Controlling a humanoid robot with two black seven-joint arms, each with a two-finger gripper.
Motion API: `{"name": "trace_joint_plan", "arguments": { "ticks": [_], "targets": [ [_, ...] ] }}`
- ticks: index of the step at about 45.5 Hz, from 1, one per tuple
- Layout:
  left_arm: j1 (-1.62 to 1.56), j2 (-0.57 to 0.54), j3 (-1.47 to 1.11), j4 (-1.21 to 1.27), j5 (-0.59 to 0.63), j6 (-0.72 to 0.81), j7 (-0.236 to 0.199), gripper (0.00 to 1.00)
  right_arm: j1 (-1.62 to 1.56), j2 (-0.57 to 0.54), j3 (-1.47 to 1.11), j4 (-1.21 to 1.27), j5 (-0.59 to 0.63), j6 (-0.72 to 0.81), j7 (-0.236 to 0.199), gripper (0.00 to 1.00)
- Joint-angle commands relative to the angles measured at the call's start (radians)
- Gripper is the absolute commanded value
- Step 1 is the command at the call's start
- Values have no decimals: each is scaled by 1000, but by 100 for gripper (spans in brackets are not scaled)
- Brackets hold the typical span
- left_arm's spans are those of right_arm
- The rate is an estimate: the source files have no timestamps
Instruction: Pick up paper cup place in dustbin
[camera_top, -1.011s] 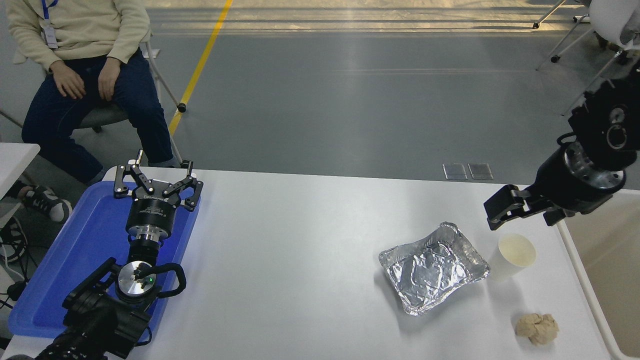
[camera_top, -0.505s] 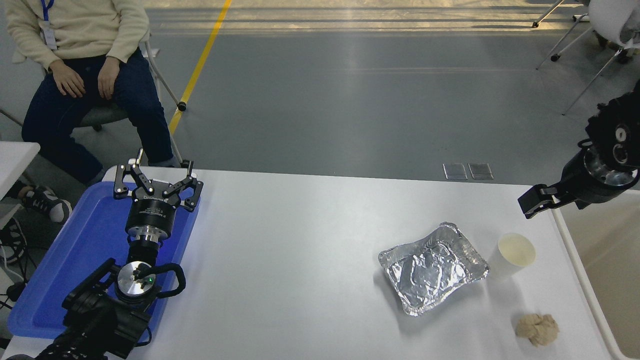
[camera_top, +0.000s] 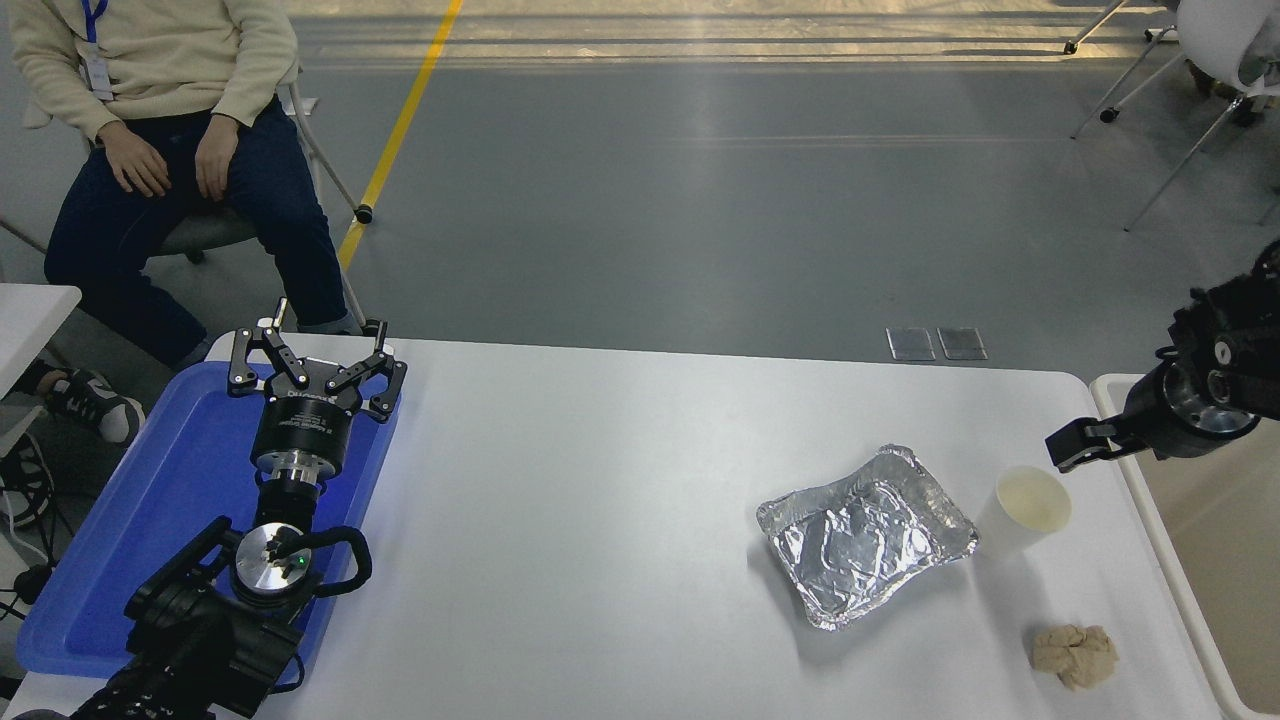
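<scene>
Paper, crumpled into a beige ball (camera_top: 1075, 655), lies nearest on the white table (camera_top: 600, 520), in front of the foil tray (camera_top: 866, 533) and a little to its right. That tray is crinkled silver, roughly square, with bent corners. Just right of it, nearly touching its far right corner, the paper cup (camera_top: 1026, 510) stands upright, plain white and tapered, its cream inside showing. Right of the tray, beyond the table's edge, is the dustbin (camera_top: 1170, 530), cream plastic with a thick pale rim.

Well left of the tray, a flat blue tray (camera_top: 120, 520) of smooth plastic lies beneath the parked left gripper (camera_top: 317, 372), its linked black fingers spread wide; white print on its body is too small to read.

Behind the cup and to the tray's right, the right gripper (camera_top: 1080, 446) hangs above the bin's near rim. Only one dark fingertip end shows, so I cannot tell how its fingers stand. Half a second ago it was higher; it has dropped nearer the cup, which has not moved.

Far left beyond the table, a person (camera_top: 160, 120) sits in a cream sweater with a blue lanyard.
</scene>
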Motion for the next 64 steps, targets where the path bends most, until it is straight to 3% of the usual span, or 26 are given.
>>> {"name": "trace_joint_plan", "arguments": {
  "ticks": [1, 18, 24, 27, 31, 36, 39, 42, 64],
  "targets": [
    [0, 0, 0, 0, 0, 0, 0, 100, -98, 1, 38, -40, -8, -42, 3, 100],
    [0, 0, 0, 0, 0, 0, 0, 100, -190, 21, 127, -78, -5, -77, 2, 97],
    [0, 0, 0, 0, 0, 0, 0, 100, -208, 24, 142, -95, -5, -82, 2, 88],
    [-2, 0, 0, 0, 0, 0, 0, 100, -214, 29, 145, -95, -5, -89, 2, 76],
    [0, 0, 0, 0, 1, 0, 0, 100, -217, 31, 145, -95, -4, -92, 2, 44],
    [0, 0, 0, 0, 0, 0, 0, 100, -219, 31, 145, -97, 0, -92, -1, 25],
    [0, 0, 0, 0, 0, 0, 0, 100, -219, 31, 145, -95, 6, -94, -3, 22],
    [0, 0, 0, 0, 0, 0, 0, 100, -219, 32, 147, -95, 7, -97, -3, 0],
    [0, 0, 0, 0, 0, 0, 0, 100, -205, 37, 168, -72, 15, -128, -2, 0]
  ]
}}
